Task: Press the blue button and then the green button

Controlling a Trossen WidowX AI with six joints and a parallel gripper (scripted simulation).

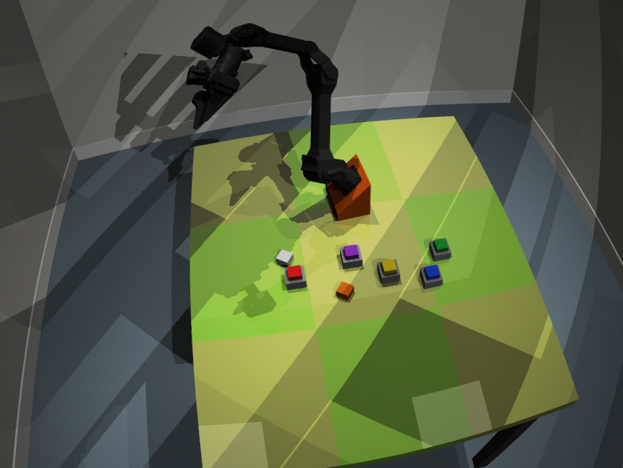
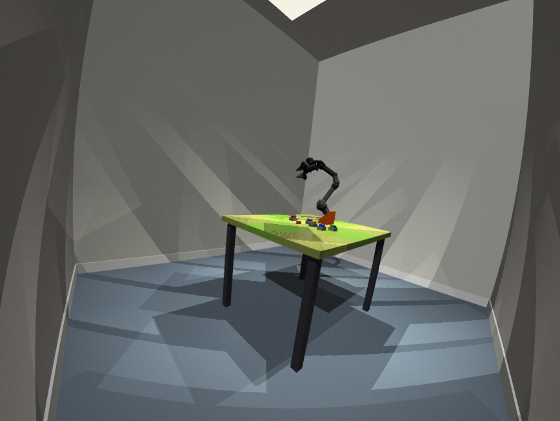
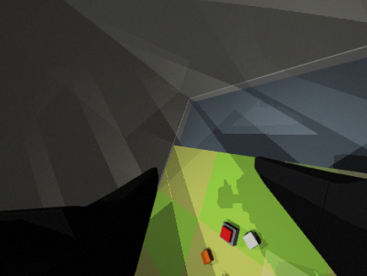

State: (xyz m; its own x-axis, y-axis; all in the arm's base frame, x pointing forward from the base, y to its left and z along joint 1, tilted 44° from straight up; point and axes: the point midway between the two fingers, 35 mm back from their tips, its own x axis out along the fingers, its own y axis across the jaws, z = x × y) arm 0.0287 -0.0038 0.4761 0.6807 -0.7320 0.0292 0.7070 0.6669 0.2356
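While gripper gapes, five buttons, two blocks

Small square blue push-button on a grey square housing, cap raised and unpressed, sitting flat on the green-and-yellow patterned bench, at the right end of the button cluster, just right of a yellow-capped one. Small square green push-button on a matching grey housing, likewise raised and untouched, just behind the blue one and slightly further right, close beside it but apart. Both visible in the exterior view only as tiny specks: blue, green.
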